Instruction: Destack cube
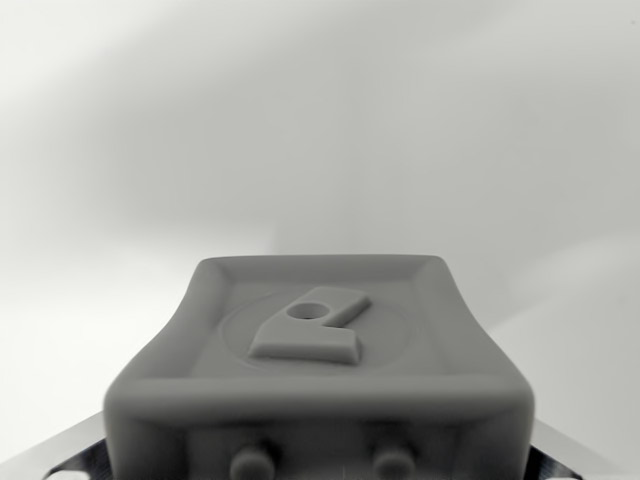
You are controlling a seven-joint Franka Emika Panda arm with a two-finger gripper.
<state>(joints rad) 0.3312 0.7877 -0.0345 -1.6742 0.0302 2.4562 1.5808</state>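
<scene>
No cube shows in the wrist view. A grey moulded part of my gripper (320, 350) fills the lower middle of the picture. It has a raised rim, an embossed emblem with a small round hole on its top face, and two round pegs at its bottom edge. No separate fingers show, so whether the gripper is open or shut cannot be told. Nothing is seen held.
Behind the grey part lies a plain white surface (320, 130) with soft shadows, brighter at the lower left and right. Shiny metal corners (60, 462) show at the bottom edge on both sides.
</scene>
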